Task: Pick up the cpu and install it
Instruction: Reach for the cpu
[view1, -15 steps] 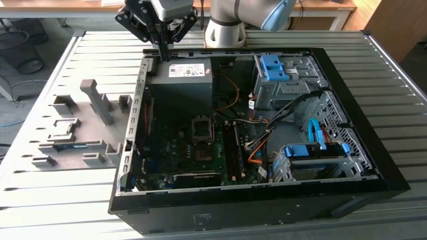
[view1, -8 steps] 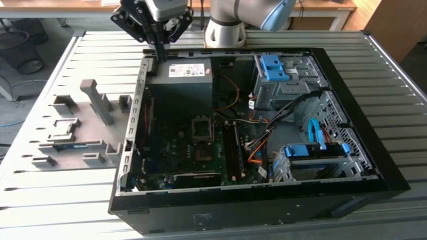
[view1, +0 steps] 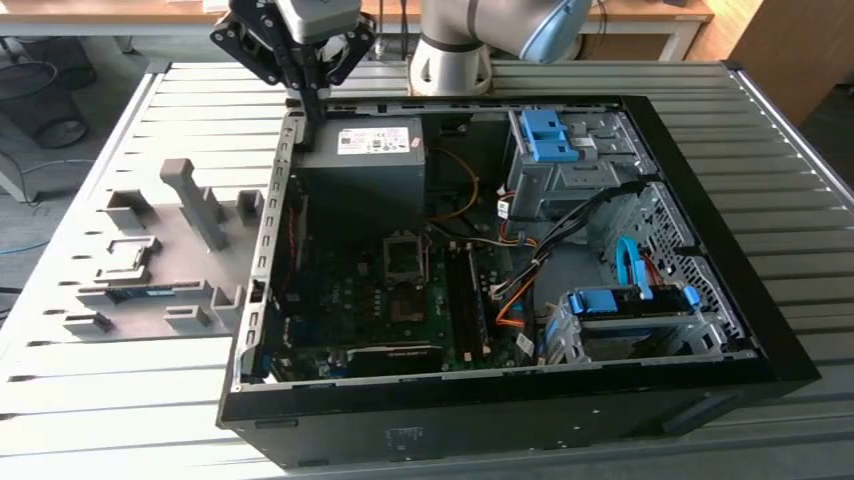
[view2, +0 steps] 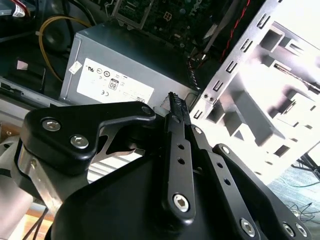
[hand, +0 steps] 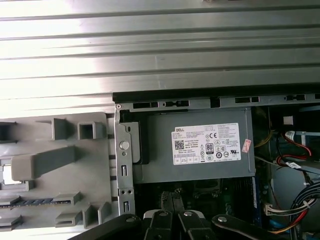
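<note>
My gripper (view1: 310, 108) hangs over the back corner of the open computer case (view1: 747, 330) on the exterior view's left, just above the grey power supply (view1: 360, 160). Its black fingers (view2: 174, 107) are shut, pressed together with nothing visible between them. In the first wrist view the gripper (hand: 172, 220) sits beside the power supply (hand: 200, 150). The dark square socket frame (view1: 404, 255) lies mid-motherboard, well below the gripper. I cannot tell the cpu apart from the grey parts tray (view1: 80, 215) outside the case.
The tray carries a tall upright block (view1: 194, 200) and a long dark blue memory stick (view1: 147, 293). Inside the case are blue drive brackets (view1: 547, 130), cables (view1: 521, 290) and the case's metal side wall (view1: 278, 200). A slatted metal table (view1: 787, 160) surrounds everything.
</note>
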